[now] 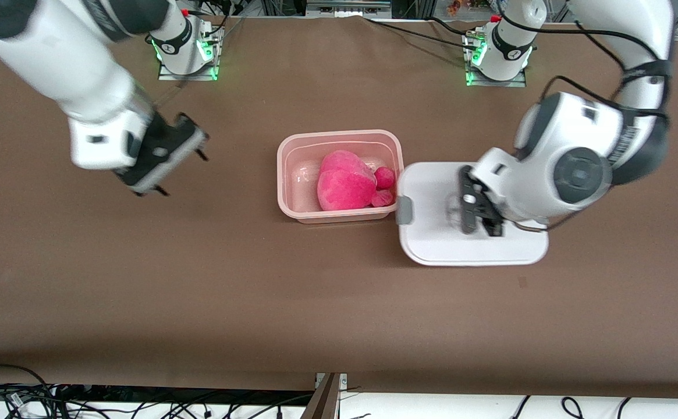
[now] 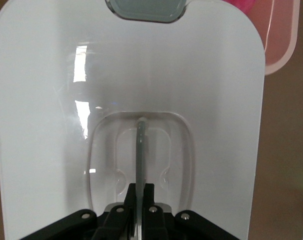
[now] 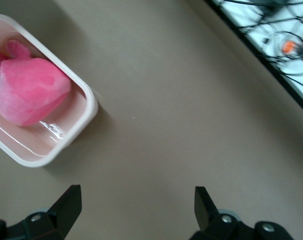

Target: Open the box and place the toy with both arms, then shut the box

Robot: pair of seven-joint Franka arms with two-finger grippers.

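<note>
The box, a pinkish tub, stands open at mid-table with the pink plush toy lying inside it. Its white lid is held up in the air beside the tub toward the left arm's end, grey clip close to the tub's wall. My left gripper is over the lid's middle, shut on the clear handle; the left wrist view shows the lid under my left gripper. My right gripper hangs open and holds nothing over bare table toward the right arm's end. The right wrist view shows my right gripper, the box and the toy.
The brown table carries both arm bases along its edge farthest from the front camera. Loose cables lie past the table's near edge.
</note>
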